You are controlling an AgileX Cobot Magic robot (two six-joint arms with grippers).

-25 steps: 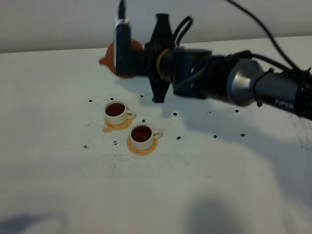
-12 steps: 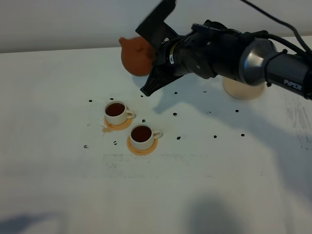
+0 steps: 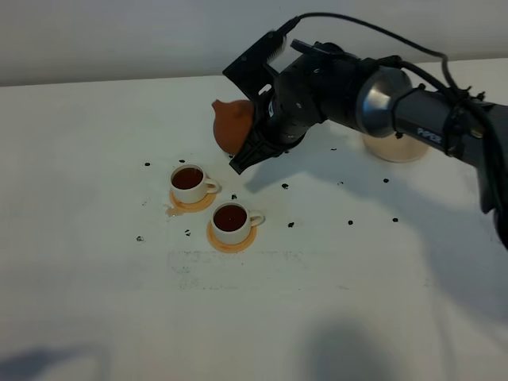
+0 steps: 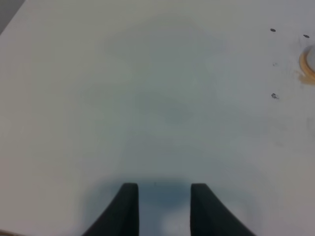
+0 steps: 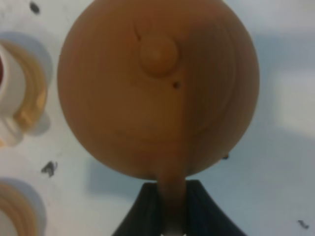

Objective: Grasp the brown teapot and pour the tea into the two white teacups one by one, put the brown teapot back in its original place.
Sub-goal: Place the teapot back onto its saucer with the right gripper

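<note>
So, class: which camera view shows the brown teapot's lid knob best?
The right wrist view: it looks straight down on the brown teapot, its lid knob plain. The exterior high view shows only part of its body beside the right gripper; the left wrist view shows none.

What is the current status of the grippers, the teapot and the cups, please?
Right gripper shut on brown teapot handle, pot aloft behind the cups. Left gripper open, empty. Both white teacups hold tea. Beige disc bare, path unobstructed.
</note>
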